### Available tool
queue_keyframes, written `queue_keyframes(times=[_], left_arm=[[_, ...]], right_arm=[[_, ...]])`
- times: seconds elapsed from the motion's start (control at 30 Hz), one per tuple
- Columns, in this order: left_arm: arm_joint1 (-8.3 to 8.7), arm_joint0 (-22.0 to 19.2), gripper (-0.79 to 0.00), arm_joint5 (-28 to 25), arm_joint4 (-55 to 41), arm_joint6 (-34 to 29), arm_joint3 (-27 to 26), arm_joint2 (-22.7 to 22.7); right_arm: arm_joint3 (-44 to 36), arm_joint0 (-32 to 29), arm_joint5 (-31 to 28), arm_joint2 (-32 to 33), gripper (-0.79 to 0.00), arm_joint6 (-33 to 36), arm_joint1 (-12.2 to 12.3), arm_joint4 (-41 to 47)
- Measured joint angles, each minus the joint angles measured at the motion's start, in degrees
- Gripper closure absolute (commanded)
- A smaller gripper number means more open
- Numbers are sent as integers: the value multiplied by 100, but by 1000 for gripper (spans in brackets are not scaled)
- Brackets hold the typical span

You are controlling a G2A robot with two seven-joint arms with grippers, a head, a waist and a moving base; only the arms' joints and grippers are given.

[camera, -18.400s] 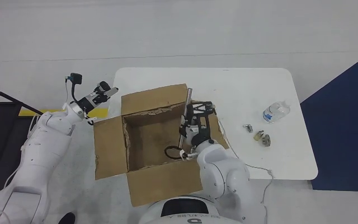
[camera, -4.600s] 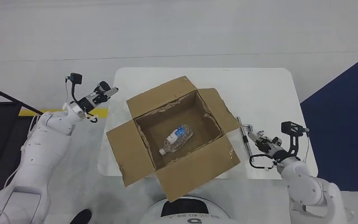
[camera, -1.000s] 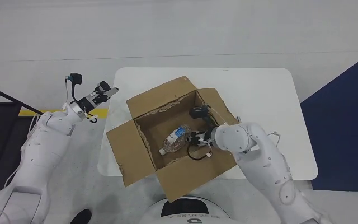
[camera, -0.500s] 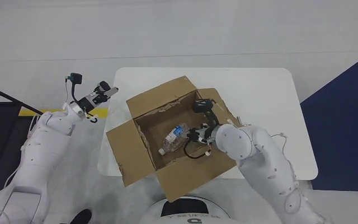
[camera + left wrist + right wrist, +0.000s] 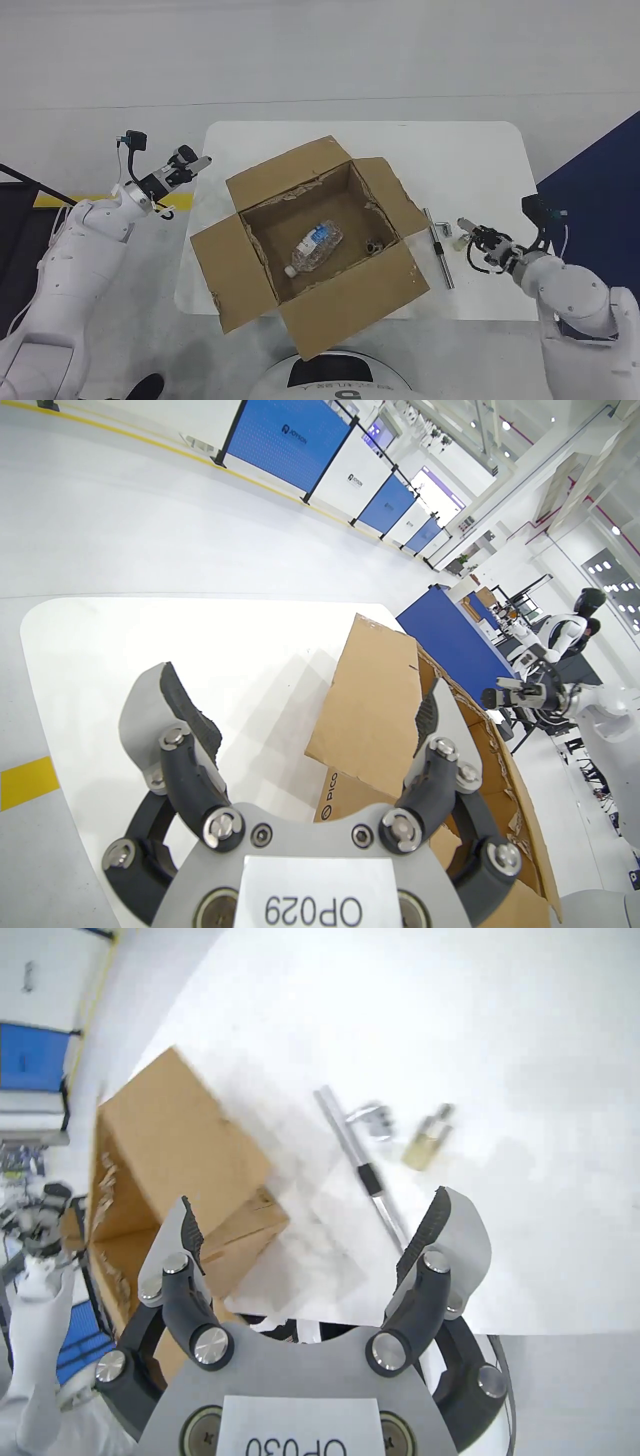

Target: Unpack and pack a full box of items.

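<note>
Rod [image 5: 438, 250] lies between box [image 5: 262, 296] and right hand [image 5: 314, 1203], fingers spread.

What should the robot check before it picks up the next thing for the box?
1. Right gripper open and empty: ok.
2. Cardboard box flaps open: ok.
3. Room inside beside the bottle: ok.
4. Metal rod, small clip and brass piece lie loose on the table: ok.
5. Left gripper open, off to the box's side: ok.
6. Which piece the right gripper is lined up on: cannot tell.
</note>
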Motion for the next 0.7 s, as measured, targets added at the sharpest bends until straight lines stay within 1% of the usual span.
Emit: queue_keyframes(times=[0.07,0.1,0.2,0.27,0.3,0.4,0.7], left_arm=[[0,0,-785,0,0,0,0,0],[0,0,-785,0,0,0,0,0],[0,0,-785,0,0,0,0,0],[0,0,-785,0,0,0,0,0],[0,0,-785,0,0,0,0,0],[0,0,-785,0,0,0,0,0],[0,0,-785,0,0,0,0,0]], right_arm=[[365,361,425,-384,-483,224,31,-695],[567,593,642,-605,-425,380,45,-1071],[897,1004,825,-962,-354,725,72,-1627],[1053,1161,921,-1128,-308,885,86,-1956],[1147,1257,975,-1228,-302,968,92,-2157],[1336,1428,950,-1378,-299,1035,92,-2400],[1898,1795,784,-1683,-305,1193,41,-2612]])
